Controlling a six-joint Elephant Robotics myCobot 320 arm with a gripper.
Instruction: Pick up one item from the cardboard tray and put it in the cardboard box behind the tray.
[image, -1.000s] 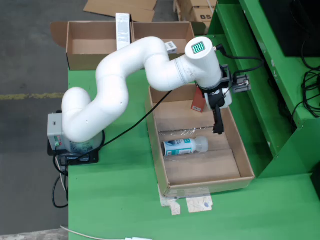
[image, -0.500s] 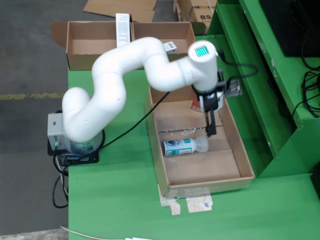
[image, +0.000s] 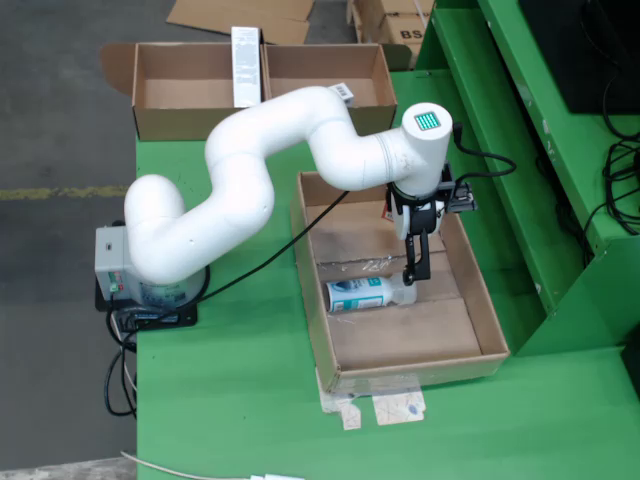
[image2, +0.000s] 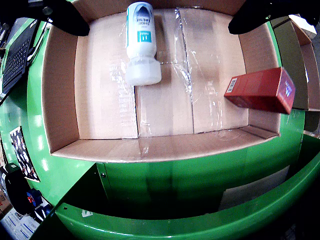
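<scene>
A white bottle (image: 368, 294) with a teal label lies on its side in the cardboard tray (image: 311, 300). In the fixed view my gripper (image: 410, 272) hangs just above the bottle's cap end. The wrist view shows the bottle (image2: 141, 42) at the top, between my black fingers (image2: 62, 16), which stand far apart, so my gripper (image2: 159, 27) is open and holds nothing. A red carton (image2: 262, 90) lies against the tray's wall (image2: 60, 110). In the fixed view the arm hides most of the red carton (image: 388, 211).
Two open cardboard boxes (image: 188, 95) (image: 322, 82) stand behind the tray at the table's far edge, with a white carton (image: 245, 62) upright between them. A green frame (image: 520, 150) rises to the right of the tray. The arm's base (image: 145, 280) sits at the left.
The gripper has swung left and come down from the tray's right side to the bottle's cap end. The bottle and the red carton have not moved.
</scene>
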